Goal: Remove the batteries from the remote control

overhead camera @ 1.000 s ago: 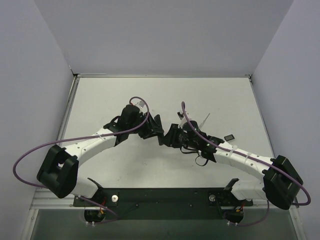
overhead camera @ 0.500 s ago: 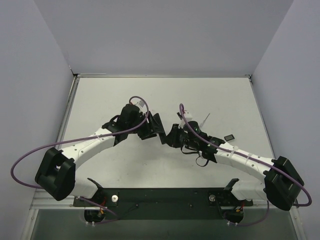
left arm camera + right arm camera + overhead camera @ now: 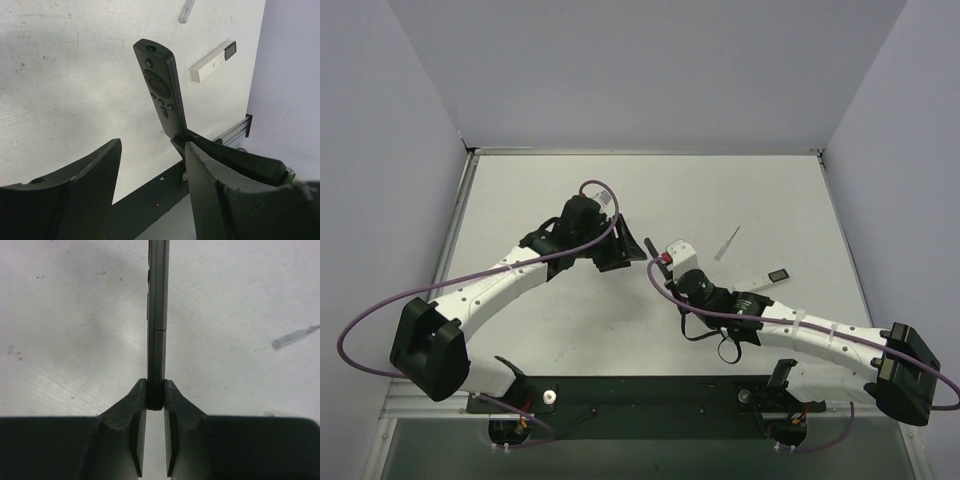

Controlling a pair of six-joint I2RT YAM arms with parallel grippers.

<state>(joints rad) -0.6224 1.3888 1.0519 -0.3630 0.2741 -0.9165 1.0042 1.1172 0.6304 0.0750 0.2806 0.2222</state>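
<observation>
Black remote control (image 3: 160,92) is clamped at its lower end by the right gripper (image 3: 155,390) - fingers closed tight on both flat faces, remote seen edge-on from the right wrist. Button face is turned toward the left wrist camera. Batteries cannot be made out in any view. Left gripper (image 3: 152,145) is spread wide, nothing between the fingers, positioned just beside the remote without touching. On the table (image 3: 75,75), a white bar (image 3: 212,61) with a dark end and a thin white stick (image 3: 186,10) are seen lying beyond the remote - well apart from both grippers.
</observation>
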